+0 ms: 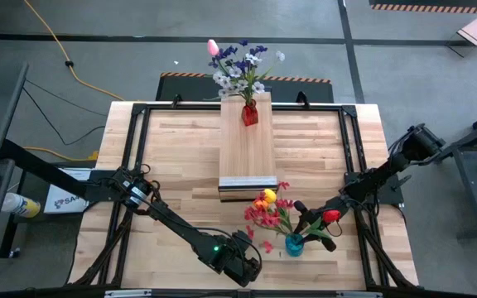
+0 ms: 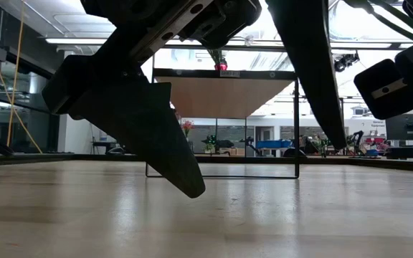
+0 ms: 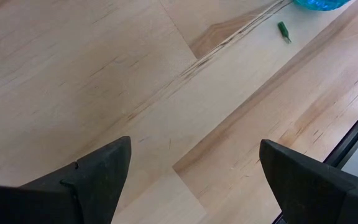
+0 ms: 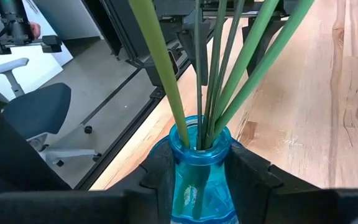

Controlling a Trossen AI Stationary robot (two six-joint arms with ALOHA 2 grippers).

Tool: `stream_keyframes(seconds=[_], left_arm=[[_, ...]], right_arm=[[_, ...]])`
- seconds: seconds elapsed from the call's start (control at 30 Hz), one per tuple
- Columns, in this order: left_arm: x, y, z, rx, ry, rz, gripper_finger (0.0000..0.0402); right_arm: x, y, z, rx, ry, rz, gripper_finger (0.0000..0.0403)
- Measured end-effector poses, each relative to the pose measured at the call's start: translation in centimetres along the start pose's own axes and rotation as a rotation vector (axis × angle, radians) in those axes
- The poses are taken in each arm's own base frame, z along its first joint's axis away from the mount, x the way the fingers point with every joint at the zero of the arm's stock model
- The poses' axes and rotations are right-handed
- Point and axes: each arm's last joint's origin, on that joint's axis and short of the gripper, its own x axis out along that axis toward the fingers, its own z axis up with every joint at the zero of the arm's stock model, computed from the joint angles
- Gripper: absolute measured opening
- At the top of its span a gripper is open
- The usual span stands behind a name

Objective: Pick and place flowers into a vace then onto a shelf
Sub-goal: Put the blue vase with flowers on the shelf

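Right gripper [image 4: 197, 180] is clamped on the blue vase [image 1: 294, 245], one finger on each side of the glass just below the neck; the vase is held above the tabletop [image 1: 180, 157] at the near right, in front of the shelf [image 1: 246, 149]. Green stems [image 4: 216, 68] rise out of its mouth, and the flower heads, red sprays plus a yellow and orange tulip [image 1: 267, 207], fan out toward the shelf's near end. Left gripper [image 3: 188, 174] is spread wide and holds nothing, hovering low over bare wood near the front edge, just left of the blue vase; in the low view its fingers hang just above the surface without touching. A small green scrap [image 3: 283, 32] lies on the wood near the vase. The shelf runs down the table's middle, metallic strip [image 1: 248, 182] at the near end. At its far end stands a red vase [image 1: 249, 113] with purple and white sprays and a pink tulip [image 1: 212, 47].
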Motion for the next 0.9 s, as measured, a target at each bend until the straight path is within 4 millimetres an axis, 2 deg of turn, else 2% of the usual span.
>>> stream_keyframes(seconds=[0.9], left_arm=[[0.0, 0.01, 0.0, 0.003, 0.0, 0.001, 0.0385]], right_arm=[[-0.03, -0.12, 0.25, -0.046, -0.047, -0.062, 0.0112]])
